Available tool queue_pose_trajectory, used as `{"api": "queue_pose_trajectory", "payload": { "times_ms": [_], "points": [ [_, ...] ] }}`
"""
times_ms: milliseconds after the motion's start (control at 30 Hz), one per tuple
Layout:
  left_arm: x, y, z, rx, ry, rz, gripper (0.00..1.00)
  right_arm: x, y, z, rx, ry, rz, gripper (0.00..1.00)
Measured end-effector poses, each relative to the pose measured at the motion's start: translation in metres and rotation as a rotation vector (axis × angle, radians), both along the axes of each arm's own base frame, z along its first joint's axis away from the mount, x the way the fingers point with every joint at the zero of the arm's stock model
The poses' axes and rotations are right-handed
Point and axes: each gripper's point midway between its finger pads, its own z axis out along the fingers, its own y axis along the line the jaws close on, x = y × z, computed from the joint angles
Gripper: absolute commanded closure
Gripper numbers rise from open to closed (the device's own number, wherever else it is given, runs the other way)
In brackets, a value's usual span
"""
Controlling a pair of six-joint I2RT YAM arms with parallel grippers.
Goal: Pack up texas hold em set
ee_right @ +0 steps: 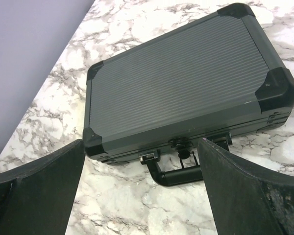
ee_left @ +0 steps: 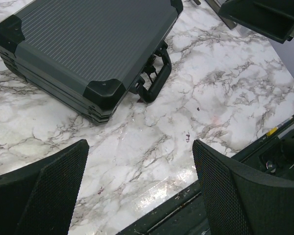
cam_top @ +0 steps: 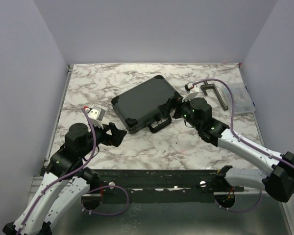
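Observation:
The black hard case (cam_top: pixel 142 103) lies shut and flat on the marble table, its handle (cam_top: pixel 159 125) facing the near side. It also shows in the left wrist view (ee_left: pixel 88 44) and the right wrist view (ee_right: pixel 181 78). My right gripper (cam_top: pixel 169 105) is open and empty beside the case's right near corner, its fingers well above the handle (ee_right: pixel 179 174). My left gripper (cam_top: pixel 118 134) is open and empty, left of and nearer than the case, over bare marble (ee_left: pixel 139 196). No card decks or chip stacks are in view.
A dark metal tool (cam_top: pixel 216 95) and a clear plastic compartment box (cam_top: pixel 237 98) lie at the back right. The black front rail (cam_top: pixel 152 176) runs along the table's near edge. Grey walls enclose the table on three sides.

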Motion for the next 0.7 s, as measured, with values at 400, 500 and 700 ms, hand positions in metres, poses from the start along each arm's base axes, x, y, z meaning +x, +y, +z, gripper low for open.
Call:
{"api": "queue_pose_trajectory", "payload": {
  "times_ms": [400, 500, 700],
  "points": [
    [-0.001, 0.0, -0.002, 0.002, 0.003, 0.0, 0.13, -0.002, -0.004, 0.016, 0.066, -0.008, -0.029, 0.0],
    [-0.001, 0.001, -0.001, 0.001, 0.001, 0.0, 0.13, -0.001, -0.004, 0.016, 0.072, -0.004, -0.037, 0.0],
    [-0.001, 0.001, -0.002, 0.002, 0.002, -0.001, 0.13, -0.002, -0.004, 0.016, 0.092, 0.008, -0.041, 0.0]
  ]
}}
